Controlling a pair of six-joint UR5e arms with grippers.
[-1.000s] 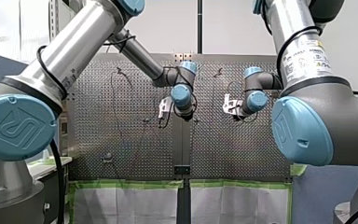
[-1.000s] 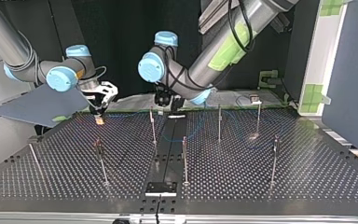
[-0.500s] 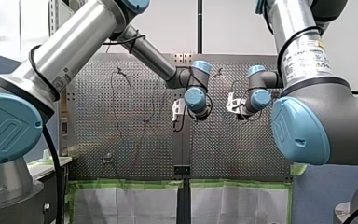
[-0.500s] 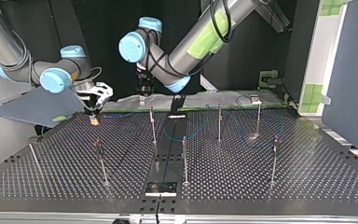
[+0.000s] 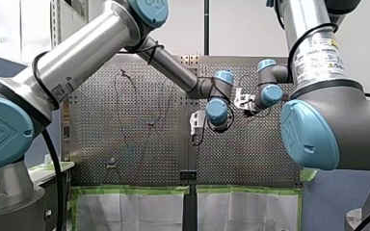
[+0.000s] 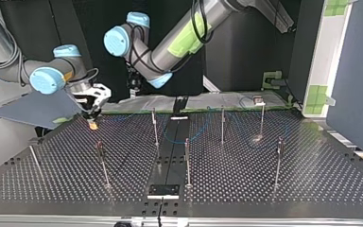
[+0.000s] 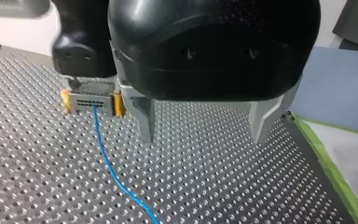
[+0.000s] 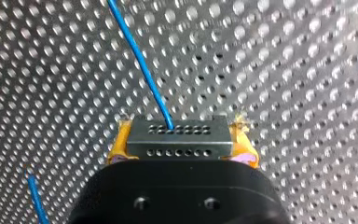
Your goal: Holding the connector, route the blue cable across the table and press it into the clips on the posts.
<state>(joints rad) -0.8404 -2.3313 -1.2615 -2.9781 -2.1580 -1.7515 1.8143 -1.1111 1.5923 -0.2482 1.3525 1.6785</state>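
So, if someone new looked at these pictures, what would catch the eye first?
First, the grey connector clamped between the yellow pads of my right gripper, with the blue cable running out of it over the perforated table. Next, my left gripper hangs open and empty just beside it. In the top view, thin posts stand across the table, with the cable curving between them.

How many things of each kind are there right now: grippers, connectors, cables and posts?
Grippers: 2, my left gripper and my right gripper
Connector: 1
Blue cable: 1
Posts: 7
Total: 11
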